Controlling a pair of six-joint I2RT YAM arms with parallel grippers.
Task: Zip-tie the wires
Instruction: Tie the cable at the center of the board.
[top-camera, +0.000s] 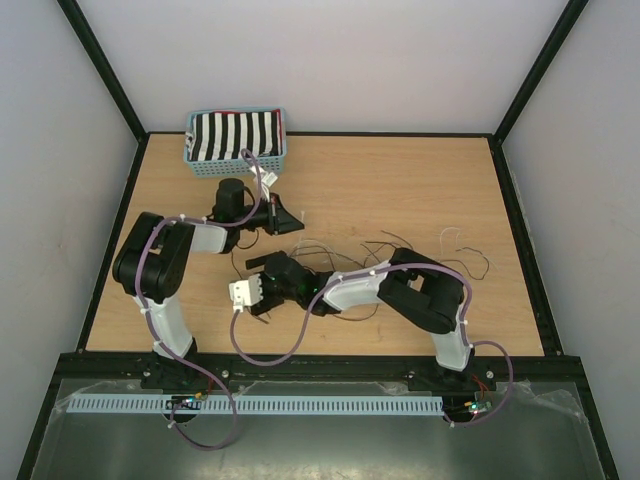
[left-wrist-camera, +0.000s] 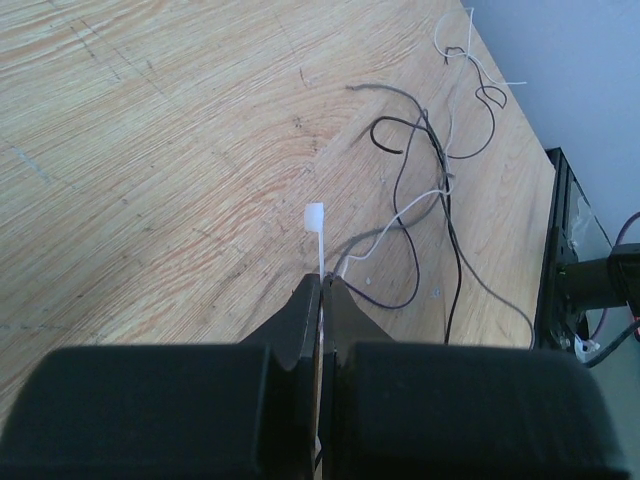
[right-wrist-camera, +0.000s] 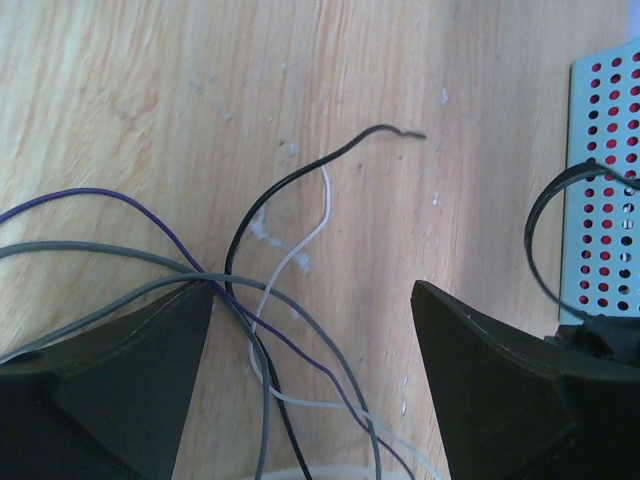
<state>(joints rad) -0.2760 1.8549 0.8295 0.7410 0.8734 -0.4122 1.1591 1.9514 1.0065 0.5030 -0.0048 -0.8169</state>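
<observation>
The wires (top-camera: 400, 252) lie loose on the wooden surface (top-camera: 400, 180), a bit right of the middle in the top view. They are thin and curly. Most are dark and some are pale. One end of the bunch reaches to the right, and the other end runs left under the right arm.

In the right wrist view the wires (right-wrist-camera: 260, 290) cross the lower left part of the frame: black, grey, white and purple ones. The right hand (right-wrist-camera: 312, 300) is spread wide, with the wires lying between its two fingers. It holds nothing.

In the left wrist view the wires (left-wrist-camera: 420, 200) loop in the upper right part of the frame. The left hand (left-wrist-camera: 325, 290) is pinched tight on a thin white zip tie (left-wrist-camera: 316, 225). The tie sticks up from the fingertips, and its small square head is at the top. It stands just left of the nearest wire loop.

In the top view the left hand (top-camera: 285, 215) is left of the middle, and the right hand (top-camera: 255, 288) is just below it. A blue basket (top-camera: 215, 166) with a striped cloth sits at the upper left edge of the surface.
</observation>
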